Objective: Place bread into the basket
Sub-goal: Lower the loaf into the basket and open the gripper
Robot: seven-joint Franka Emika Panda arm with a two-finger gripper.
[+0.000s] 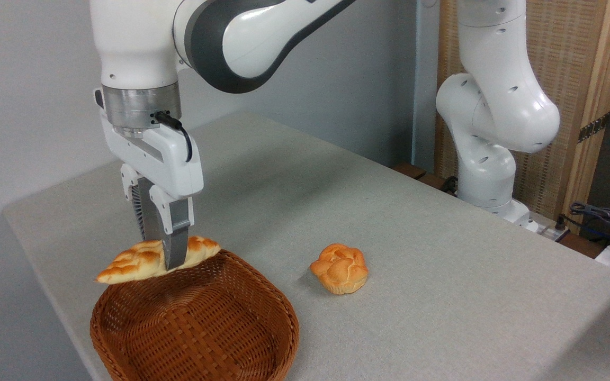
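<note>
Gripper (170,254) clamped on braided loaf (135,262), above far rim of wicker basket (262,296), knotted bun (340,268) right of basket.

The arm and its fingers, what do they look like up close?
The arm is glossy white with rounded joints and dark grey bands, ending in a silver metal ring. Below sits a boxy white gripper with a black cable looped on its side and two flat grey fingers.

Bread (130,264) middle behind fingers (175,248); basket (278,317) front rim cut off.
</note>
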